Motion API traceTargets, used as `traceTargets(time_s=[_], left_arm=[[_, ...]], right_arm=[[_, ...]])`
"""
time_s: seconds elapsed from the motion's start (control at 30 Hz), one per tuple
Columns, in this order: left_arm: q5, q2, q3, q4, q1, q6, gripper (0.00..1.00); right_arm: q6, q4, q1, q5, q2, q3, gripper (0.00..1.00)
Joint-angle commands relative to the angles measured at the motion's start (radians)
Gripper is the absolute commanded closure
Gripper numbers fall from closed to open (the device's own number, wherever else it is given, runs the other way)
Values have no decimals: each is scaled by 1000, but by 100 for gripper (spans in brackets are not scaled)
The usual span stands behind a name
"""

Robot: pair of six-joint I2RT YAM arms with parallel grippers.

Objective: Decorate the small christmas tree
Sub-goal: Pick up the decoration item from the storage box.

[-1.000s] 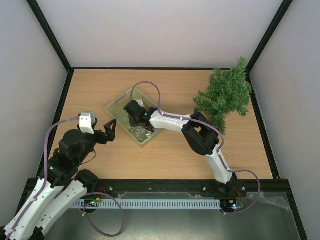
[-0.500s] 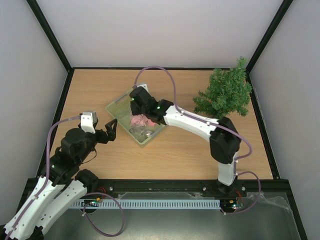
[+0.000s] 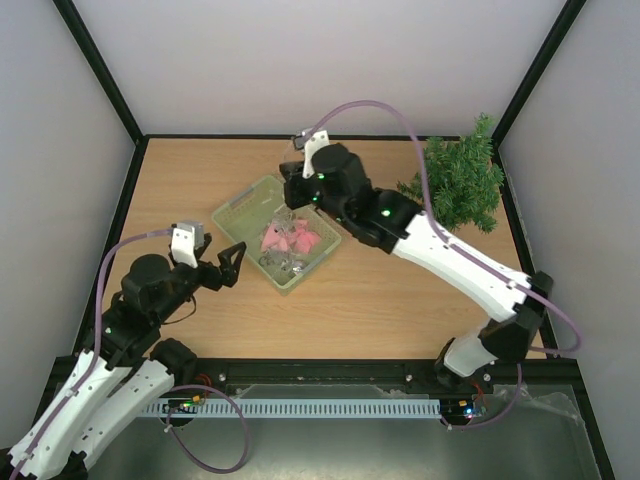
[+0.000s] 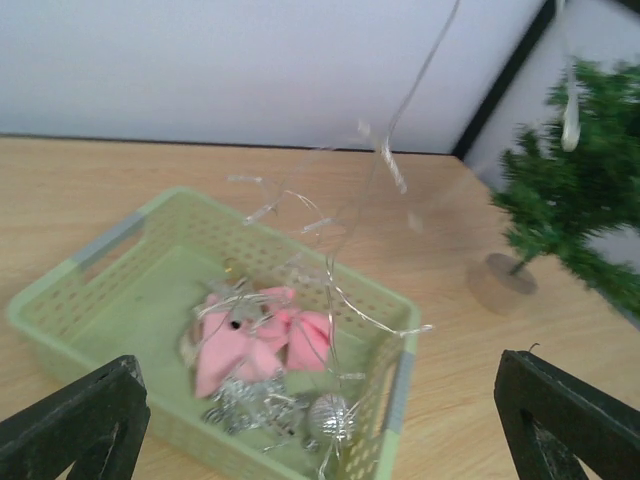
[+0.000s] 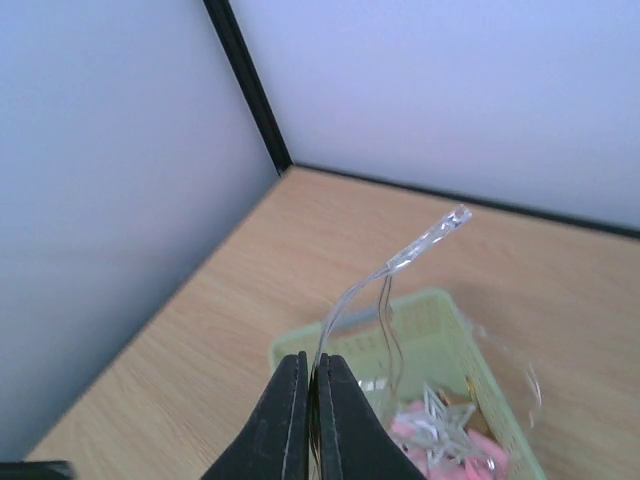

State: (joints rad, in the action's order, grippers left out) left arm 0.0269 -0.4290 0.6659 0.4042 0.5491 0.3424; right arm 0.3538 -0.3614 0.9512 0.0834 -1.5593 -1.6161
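The small christmas tree (image 3: 455,185) stands at the far right of the table on a round wooden base, also seen in the left wrist view (image 4: 575,170). A pale green basket (image 3: 240,205) holds a pink bow (image 3: 290,238), a silver ball (image 4: 330,418) and silver trimmings. My right gripper (image 5: 313,365) hangs above the basket's far side, shut on a clear light string (image 5: 400,262). The string (image 4: 385,160) trails from it down into the basket. My left gripper (image 3: 232,262) is open and empty, just left of the basket.
Black frame posts and pale walls close in the table on three sides. The light string's loose loops hang in the air over the basket (image 4: 60,300). Bare wood (image 3: 380,290) lies between the basket and the tree.
My right gripper has risen out of the basket and moved back, drawing the light string up with it. The left gripper has edged right, closer to the basket.
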Motion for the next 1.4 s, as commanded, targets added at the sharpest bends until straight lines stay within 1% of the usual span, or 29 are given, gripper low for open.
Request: traceTargets(time_s=[0.0,0.13,0.27,0.33,0.47,0.57,0.7,0.8,0.87,0.93,0.97,1.03,1.13,1.23,1.37], left_arm=[[-163,9,-1,-125,-5,-72,5],[-182,-67,26,-171,-5,-79,5],[-197,-201,59,-168,-6,-78,9],[-227,-257,60,-194,-4,-66,11],[-355,-323,26,-315,0,-27,14],[-375,-354,-2,-400,17,-15,17],[-371,-411,-53,-492,72,-34,18],[-362,-482,-67,-496,132,-83,18],[-307,-524,-64,-471,160,-112,19],[-257,-559,-69,-462,171,-135,22],[-248,-576,-74,-463,172,-146,27],[-237,-607,-77,-453,173,-164,32],[-215,-638,-79,-445,176,-165,32],[-222,-660,-92,-474,181,-154,33],[-256,-712,-99,-504,182,-138,38]], right_arm=[[-47,21,3,-29,122,-80,98],[-50,74,3,-62,181,-122,98],[-61,69,2,-73,200,-185,98],[-67,68,3,-75,208,-205,98],[-72,69,2,-83,228,-226,98],[-73,80,2,-85,244,-234,98],[-76,87,2,-77,254,-255,98],[-76,88,2,-81,260,-271,98],[-76,94,3,-82,266,-275,98],[-76,99,3,-80,271,-275,98],[-75,100,3,-80,273,-274,98],[-75,103,3,-80,276,-274,98],[-79,102,3,-79,277,-275,98],[-82,105,3,-79,277,-275,98],[-84,107,3,-82,279,-273,98]])
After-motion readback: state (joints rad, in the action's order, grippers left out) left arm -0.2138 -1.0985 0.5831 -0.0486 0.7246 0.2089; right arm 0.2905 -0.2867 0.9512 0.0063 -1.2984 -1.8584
